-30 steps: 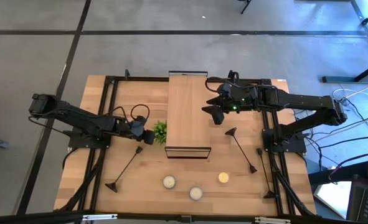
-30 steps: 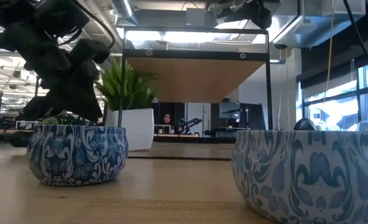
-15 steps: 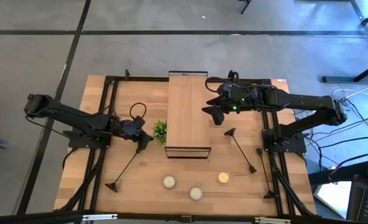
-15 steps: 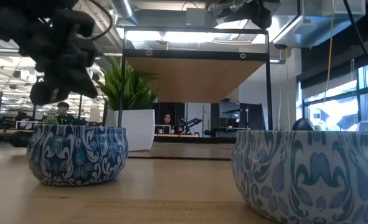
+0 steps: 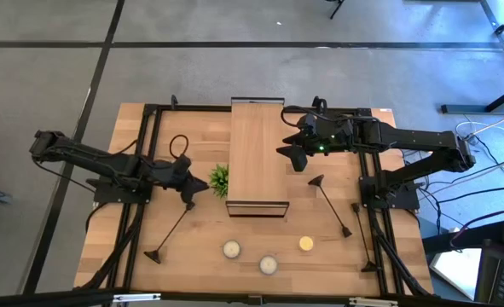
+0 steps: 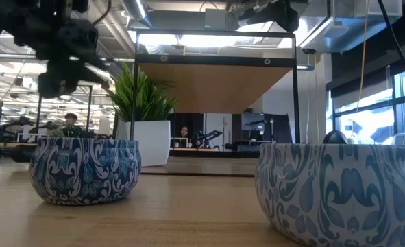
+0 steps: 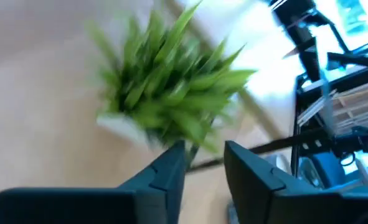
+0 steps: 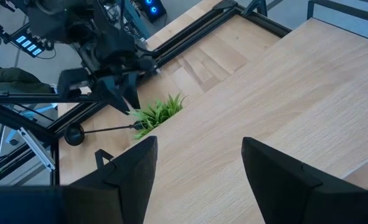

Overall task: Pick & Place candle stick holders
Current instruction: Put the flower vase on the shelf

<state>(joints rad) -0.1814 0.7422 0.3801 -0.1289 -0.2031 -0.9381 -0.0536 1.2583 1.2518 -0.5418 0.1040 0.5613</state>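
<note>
Three black candle stick holders lie on the table. One [image 5: 171, 228] lies at the near left, with its base toward the near edge and its top cup below my left gripper [image 5: 194, 188]. The other [image 5: 332, 206] two lie right of the shelf. My left gripper is slightly open beside the small green plant [image 5: 220, 178]. Its fingers point slantwise toward the plant and are empty. The plant shows just past the fingertips [image 7: 203, 152]. My right gripper [image 5: 294, 159] is partly open and empty above the wooden shelf [image 5: 256, 136].
A raised wooden shelf on a black frame [image 5: 257, 207] stands mid-table. Three round candles [image 5: 231, 249] [image 5: 269, 264] [image 5: 306, 244] sit near the front edge. They show as blue patterned tins [image 6: 86, 168] in the low view. Black rails [image 5: 146, 136] run along both sides. People show in the room behind.
My left gripper has risen and drawn back a little toward the table's left edge, away from the plant. The left holder lies where it was. My right arm has kept still.
</note>
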